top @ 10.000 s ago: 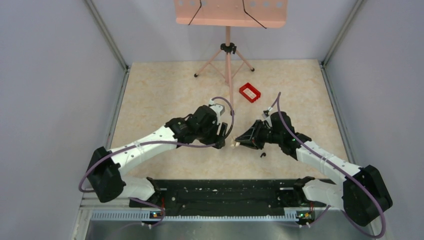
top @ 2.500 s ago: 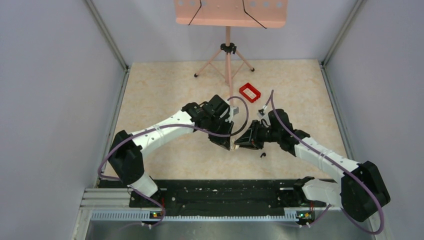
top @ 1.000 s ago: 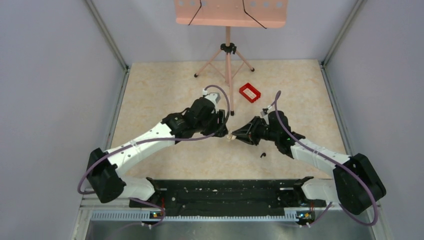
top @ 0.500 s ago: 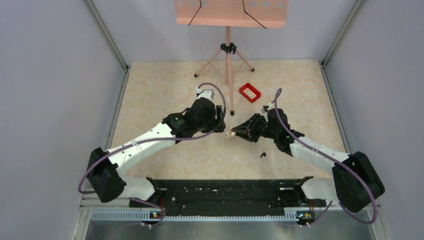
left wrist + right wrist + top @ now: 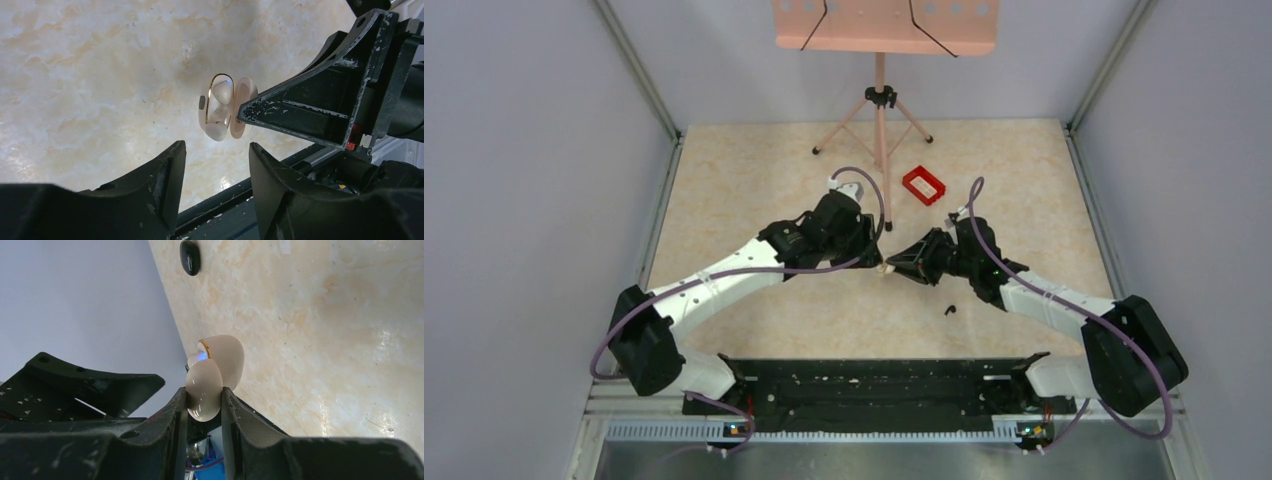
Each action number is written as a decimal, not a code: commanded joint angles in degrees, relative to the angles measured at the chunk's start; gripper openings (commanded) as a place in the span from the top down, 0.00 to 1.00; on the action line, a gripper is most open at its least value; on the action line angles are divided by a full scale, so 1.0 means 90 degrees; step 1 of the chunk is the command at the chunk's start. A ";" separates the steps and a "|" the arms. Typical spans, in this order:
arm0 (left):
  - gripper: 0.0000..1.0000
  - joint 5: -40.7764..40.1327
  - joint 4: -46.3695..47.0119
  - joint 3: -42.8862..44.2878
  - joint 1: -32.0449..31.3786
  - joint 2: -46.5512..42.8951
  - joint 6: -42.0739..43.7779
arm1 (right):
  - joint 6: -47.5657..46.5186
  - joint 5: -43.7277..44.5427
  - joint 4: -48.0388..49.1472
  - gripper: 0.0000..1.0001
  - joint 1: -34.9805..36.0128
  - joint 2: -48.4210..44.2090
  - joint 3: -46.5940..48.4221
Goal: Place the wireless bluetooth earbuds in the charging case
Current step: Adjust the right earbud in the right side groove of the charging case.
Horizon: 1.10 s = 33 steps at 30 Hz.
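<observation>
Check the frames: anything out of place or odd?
One small black piece, likely an earbud, lies loose on the table, apart from the open pale charging case clamped in the right fingers. The left fingers are open and empty.

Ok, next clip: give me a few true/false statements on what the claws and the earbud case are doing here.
The right claw grips the charging case. True.
A black earbud lies loose on the table. True.
The left claw holds an earbud. False: its fingers are apart with nothing between them.
The case lid is shut. False: it is open, with a blue light inside.
The red tray sits between the two claws. False: it lies farther back, by the stand.
</observation>
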 commanded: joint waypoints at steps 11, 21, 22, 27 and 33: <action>0.52 0.0440 0.0270 -0.0041 0.0007 0.0383 -0.0249 | -0.0080 0.0001 0.0393 1.00 0.0077 -0.0061 0.0289; 0.63 0.0342 0.0285 0.0016 0.0005 0.0517 -0.0150 | -0.0133 -0.0089 0.0333 1.00 0.0084 -0.0046 0.0374; 0.64 0.0340 0.0283 0.0039 0.0007 0.0526 -0.0131 | -0.0133 -0.0094 0.0327 1.00 0.0078 -0.0042 0.0369; 0.66 0.0339 0.0270 0.0086 0.0007 0.0623 -0.0104 | -0.0130 -0.0111 0.0369 1.00 0.0082 -0.0034 0.0351; 0.71 0.0343 0.0320 0.0142 0.0007 0.0713 -0.0071 | -0.0131 -0.0123 0.0340 1.00 0.0080 -0.0092 0.0350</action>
